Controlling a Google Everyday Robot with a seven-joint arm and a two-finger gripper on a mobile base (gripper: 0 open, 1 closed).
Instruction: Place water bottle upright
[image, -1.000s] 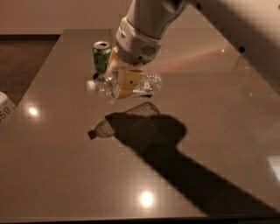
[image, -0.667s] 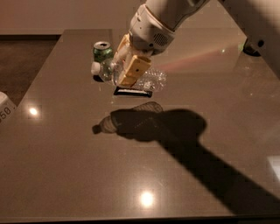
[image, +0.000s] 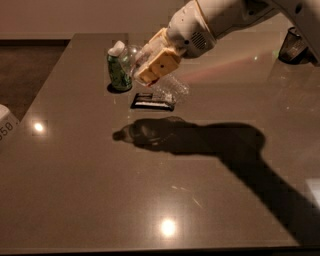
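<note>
The water bottle (image: 128, 58) is clear ribbed plastic with a white cap (image: 116, 48). It hangs above the table, tilted, with the cap up to the left and the base (image: 176, 88) down to the right. My gripper (image: 151, 68), with tan fingers (image: 159, 62), comes in from the upper right and is shut around the bottle's middle. The label band is hidden by the fingers. The green soda can (image: 119, 76) stands upright just behind and left of the bottle; the cap overlaps its top.
A flat black packet (image: 151, 102) lies on the brown table (image: 75, 190) under the bottle. A white object (image: 5, 125) sits at the left edge. A dark round object (image: 292, 45) stands at the far right. The arm's shadow crosses the middle.
My gripper has lifted the bottle off the table and swung its cap end upward toward the can. The black packet underneath now shows. The can has not moved.
</note>
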